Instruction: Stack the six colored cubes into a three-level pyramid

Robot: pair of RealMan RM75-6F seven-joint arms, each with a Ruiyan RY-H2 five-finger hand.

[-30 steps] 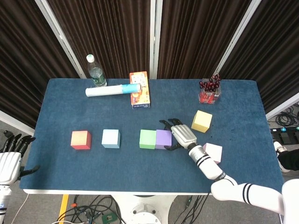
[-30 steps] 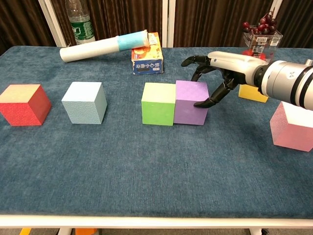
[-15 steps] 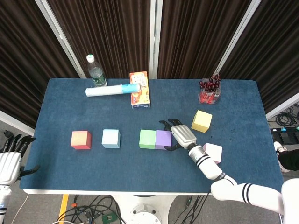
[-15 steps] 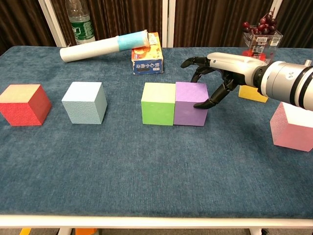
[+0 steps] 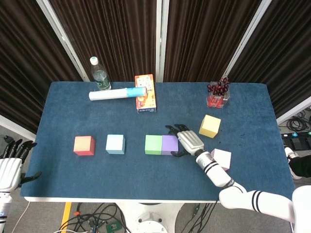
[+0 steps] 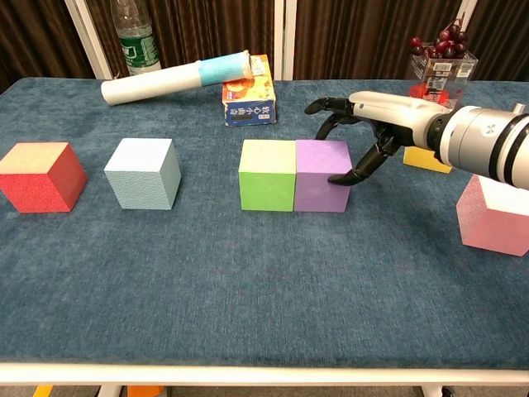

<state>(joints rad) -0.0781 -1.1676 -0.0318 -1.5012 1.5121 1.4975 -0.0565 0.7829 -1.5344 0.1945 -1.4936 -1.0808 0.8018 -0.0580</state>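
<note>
1. We see the blue table [image 5: 243,102] carrying all 6 cubes, none stacked on another.
2. Our right hand [image 6: 364,136] sits at the right side of the purple cube [image 6: 322,175]; its fingers [image 6: 351,175] are spread and curved, with the thumb tip at that cube's front face and others arching over its top rear edge. It is not wrapped around the cube, and nothing is lifted.
3. The purple cube stands flush against the green cube [image 6: 267,174], which lies on its far side from the hand.
4. The light blue cube [image 6: 142,173] and red cube [image 6: 40,177] stand further left, apart from each other.
5. The pink cube [image 6: 494,214] lies near the right forearm; in the chest view it is cut off by the frame edge.
6. The yellow cube [image 5: 209,125] is largely hidden behind the wrist in the chest view.
7. Our left hand [image 5: 10,165] hangs off the table's left edge, fingers apart, holding nothing.
8. A clear container [image 5: 217,96] at the back right holds dark red fruit; we cannot tell which kind.
</note>
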